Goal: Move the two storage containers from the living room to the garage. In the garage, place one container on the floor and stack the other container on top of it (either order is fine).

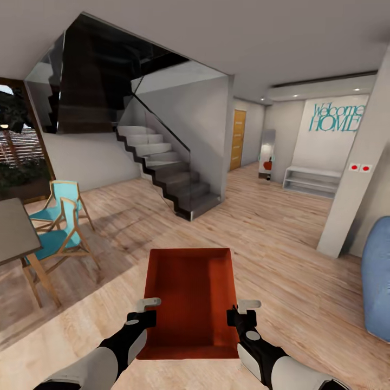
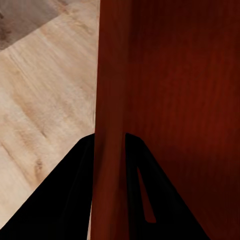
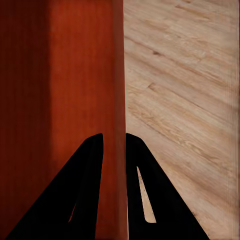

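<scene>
The robot stands in an open room with a light wood plank floor (image 1: 281,244), a dark staircase (image 1: 173,173) rising at centre left, a white wall with "Welcome HOME" lettering (image 1: 335,116) at the far right, and a light-wood door (image 1: 238,140) down the hallway beyond the stairs. At the left are two teal chairs (image 1: 57,227) beside the corner of a grey counter (image 1: 13,230), and a blue beanbag (image 1: 379,281) sits at the right edge. One orange-red storage container (image 1: 190,295) is carried low in front of the trunk, open top up and apparently empty, held between both arms above the planks. The left end effector (image 1: 146,310) is closed down on the container's left wall; the left wrist view shows that rim (image 2: 111,150) running between the two dark fingers (image 2: 65,200). The right end effector (image 1: 242,313) pinches the right wall the same way, the rim (image 3: 116,150) passing between its fingers (image 3: 85,190). By my reading, this is the carrying step: the bin is lifted and in transit, the garage not yet reached, and no concrete floor in sight. The next move likely calls for driving on while keeping both grips level and evenly spaced, so the bin neither tilts nor slips free. Whether the hallway door leads to the garage cannot be told.
</scene>
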Available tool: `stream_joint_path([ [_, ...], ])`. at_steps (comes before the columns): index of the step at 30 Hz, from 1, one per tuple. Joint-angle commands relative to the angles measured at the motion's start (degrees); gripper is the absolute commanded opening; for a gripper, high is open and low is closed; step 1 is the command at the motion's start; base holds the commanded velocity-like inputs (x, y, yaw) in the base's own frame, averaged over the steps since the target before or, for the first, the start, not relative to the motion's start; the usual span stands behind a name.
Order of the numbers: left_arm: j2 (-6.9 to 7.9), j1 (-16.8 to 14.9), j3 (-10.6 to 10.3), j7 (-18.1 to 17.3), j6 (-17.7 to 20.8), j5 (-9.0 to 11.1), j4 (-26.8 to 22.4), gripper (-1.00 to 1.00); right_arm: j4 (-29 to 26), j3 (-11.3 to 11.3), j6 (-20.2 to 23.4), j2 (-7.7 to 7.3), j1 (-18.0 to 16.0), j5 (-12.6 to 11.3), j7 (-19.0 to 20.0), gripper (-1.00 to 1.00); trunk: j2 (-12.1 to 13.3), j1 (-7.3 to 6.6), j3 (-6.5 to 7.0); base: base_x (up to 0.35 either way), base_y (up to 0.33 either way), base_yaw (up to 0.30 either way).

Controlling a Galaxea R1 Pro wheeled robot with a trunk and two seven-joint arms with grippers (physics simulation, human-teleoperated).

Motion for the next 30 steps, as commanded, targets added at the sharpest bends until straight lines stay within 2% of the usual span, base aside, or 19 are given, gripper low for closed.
stream_joint_path([
  [1, 1.55, 0.0, 1.3, 0.4, 0.1, 1.0, 0.1, -1.0, -0.3, -3.6, -0.5, -0.64, -0.1, -1.5, 0.1, -1.0, -0.1, 0.05, -0.06, 0.321, 0.0, -0.281],
  [20, 1.47, 0.0, 1.3, 0.4, 0.1, 1.0, 0.1, -1.0, -0.3, -3.6, -0.6, -0.64, -0.1, -1.6, 0.2, -1.0, -0.1, 0.05, 0.79, 0.321, 0.0, -0.27],
  [30, 1.46, 0.0, 1.3, 0.4, 0.1, 1.0, 0.0, -1.0, -0.3, -3.6, -0.5, -0.64, -0.1, -1.6, 0.2, -1.0, -0.1, 0.05, 0.92, 0.321, 0.0, -0.037],
])
